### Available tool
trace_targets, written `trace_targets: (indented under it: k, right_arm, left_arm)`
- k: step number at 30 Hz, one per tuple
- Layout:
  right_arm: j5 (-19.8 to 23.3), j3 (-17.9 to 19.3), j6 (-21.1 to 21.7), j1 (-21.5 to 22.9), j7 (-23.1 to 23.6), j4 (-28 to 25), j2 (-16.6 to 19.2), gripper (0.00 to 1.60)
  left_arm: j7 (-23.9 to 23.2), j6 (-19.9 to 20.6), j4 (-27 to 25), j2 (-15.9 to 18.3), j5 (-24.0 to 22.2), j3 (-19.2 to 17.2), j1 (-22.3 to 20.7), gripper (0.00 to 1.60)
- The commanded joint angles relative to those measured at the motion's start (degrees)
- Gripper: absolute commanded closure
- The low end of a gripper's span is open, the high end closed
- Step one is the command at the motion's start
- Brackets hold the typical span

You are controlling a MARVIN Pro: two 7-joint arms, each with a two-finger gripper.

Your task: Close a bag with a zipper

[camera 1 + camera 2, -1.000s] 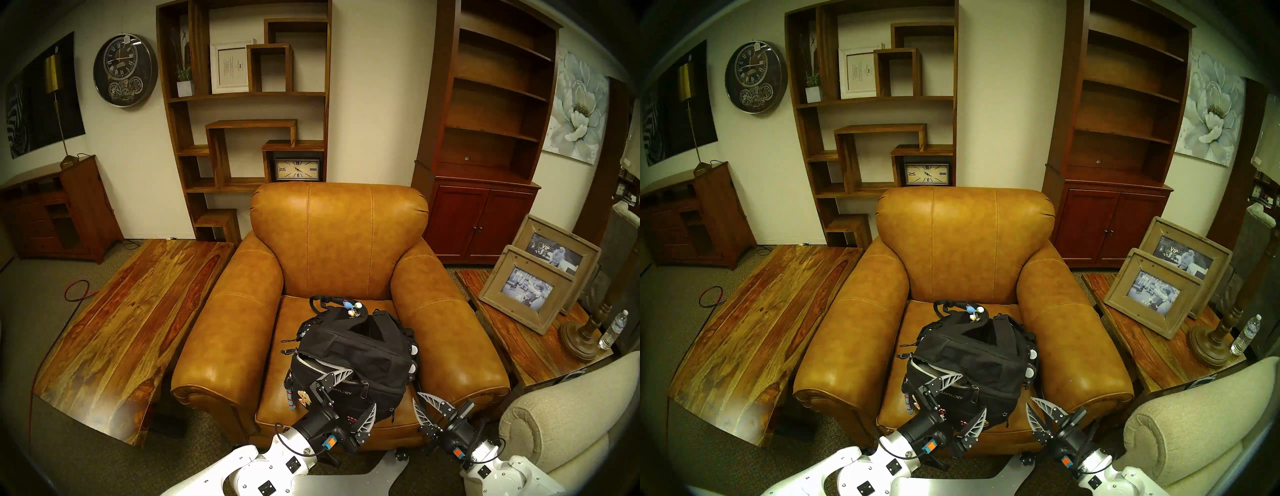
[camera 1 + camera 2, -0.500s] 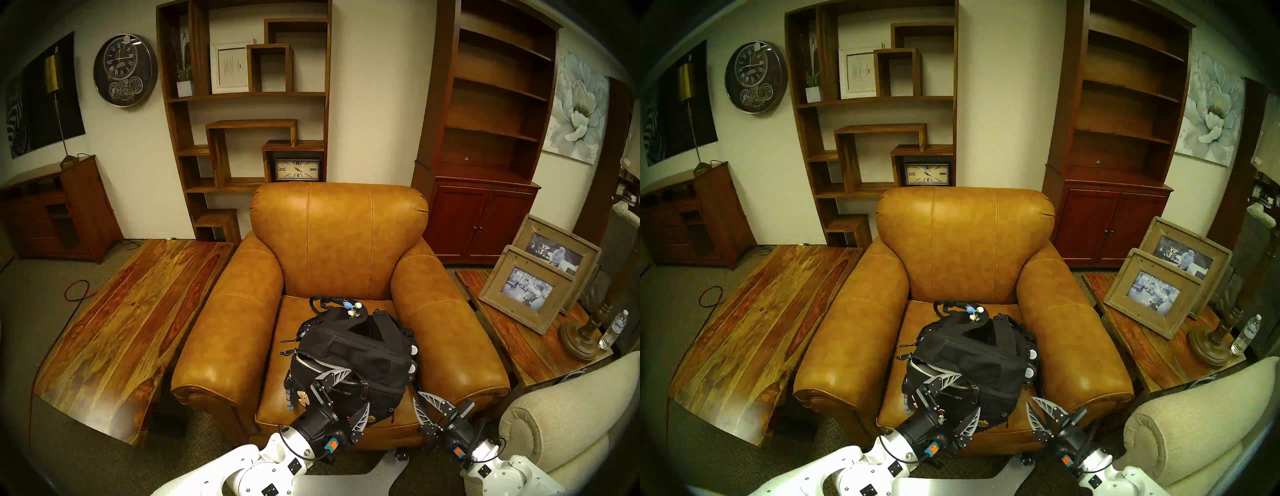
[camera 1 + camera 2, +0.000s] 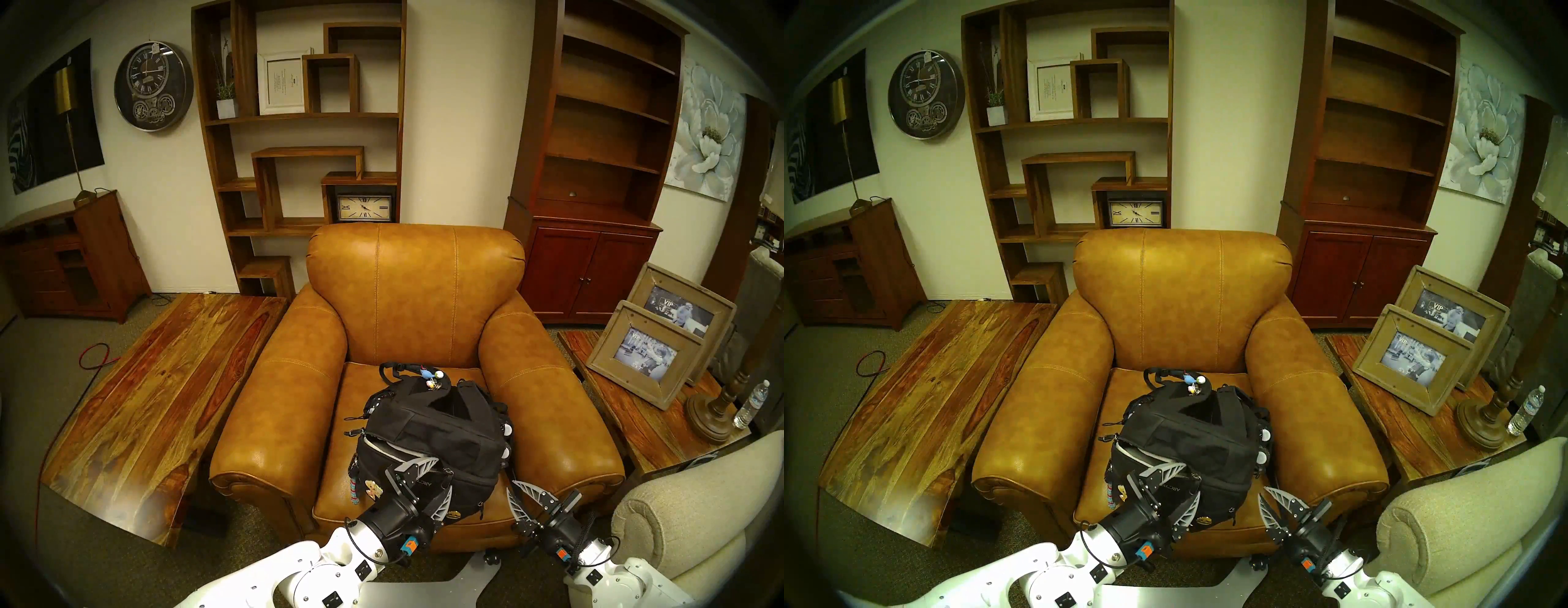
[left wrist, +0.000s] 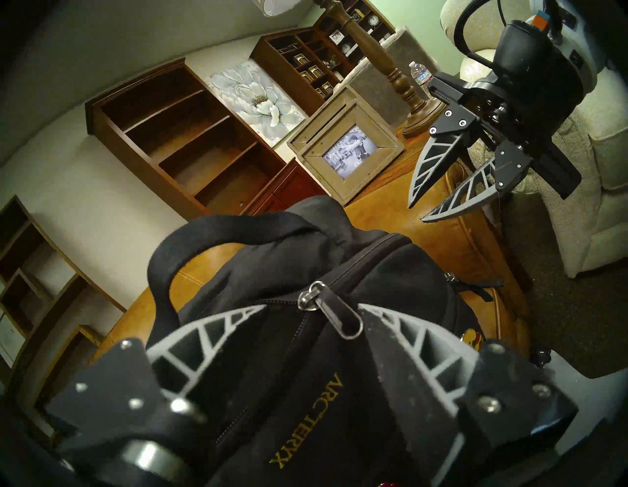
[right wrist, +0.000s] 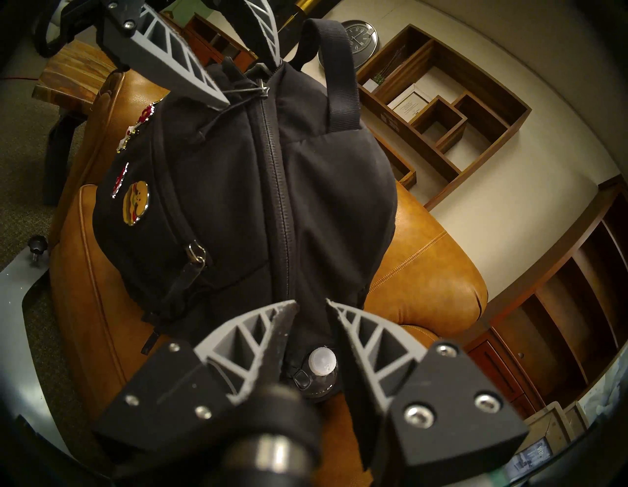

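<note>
Two grippers show at the bottom of the head view. Centre-low, the bag [image 3: 432,429] lies on the armchair [image 3: 415,297] seat. The left gripper [image 4: 312,314] has its fingers spread either side of the zipper [image 4: 326,314] pull, not yet pinching. Lower right, the right gripper [image 3: 515,492] hangs beside the bag, fingers slightly apart, empty.

Head high; wrists near (perhaps tilted)
</note>
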Motion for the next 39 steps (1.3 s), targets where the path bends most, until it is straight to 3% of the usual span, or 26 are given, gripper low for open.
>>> trace_targets:
  k: [1, 10, 15, 22, 24, 29, 30, 31, 35, 39]
  right_arm:
    - [0.2, 0.1, -0.3, -0.1, 0.1, -0.7, 0.2, 0.83]
    - [0.3, 0.1, -0.3, -0.1, 0.2, -0.7, 0.2, 0.83]
    - [0.3, 0.1, -0.3, 0.0, 0.3, -0.7, 0.3, 0.83]
    - [-0.9, -0.4, -0.2, 0.5, 0.6, -1.0, 0.4, 0.81]
    - [-1.7, -0.7, -0.1, 0.9, 0.8, -1.0, 0.7, 0.70]
    - [-3.0, -1.4, 0.0, 2.2, 1.3, -0.9, 0.7, 0.24]
    - [-3.4, -1.7, 0.1, 2.7, 1.4, -0.8, 0.7, 0.24]
    - [-3.7, -2.0, 0.2, 3.1, 1.6, -0.7, 0.7, 0.17]
    - [-4.6, -3.4, 0.7, 5.6, 2.7, 0.0, 0.1, 0.15]
    - [-5.0, -4.2, 1.1, 7.7, 3.7, 0.5, -0.3, 0.19]
  left_arm:
    - [0.9, -0.3, -0.7, -0.3, -0.5, 0.3, -0.9, 0.59]
    - [1.9, -0.3, -1.0, 0.7, -0.8, 1.0, -1.0, 0.90]
    - [2.5, 0.0, -1.2, 1.2, -1.2, 1.0, -0.8, 0.93]
    - [3.6, 1.0, -1.4, 1.4, -1.9, 0.5, -0.2, 1.09]
    - [4.0, 1.4, -1.6, 1.5, -2.0, 0.3, -0.1, 1.26]
    - [4.3, 2.0, -2.3, 1.5, -2.0, 0.1, 0.1, 1.33]
    - [4.3, 2.1, -2.4, 1.5, -2.2, 0.0, 0.1, 1.33]
    - [4.2, 2.1, -2.6, 1.5, -2.4, 0.0, 0.1, 1.46]
    - [4.1, 2.4, -3.2, 1.6, -2.4, 0.0, 0.2, 1.59]
    - [4.0, 2.6, -3.4, 1.6, -2.7, -0.1, 0.3, 1.57]
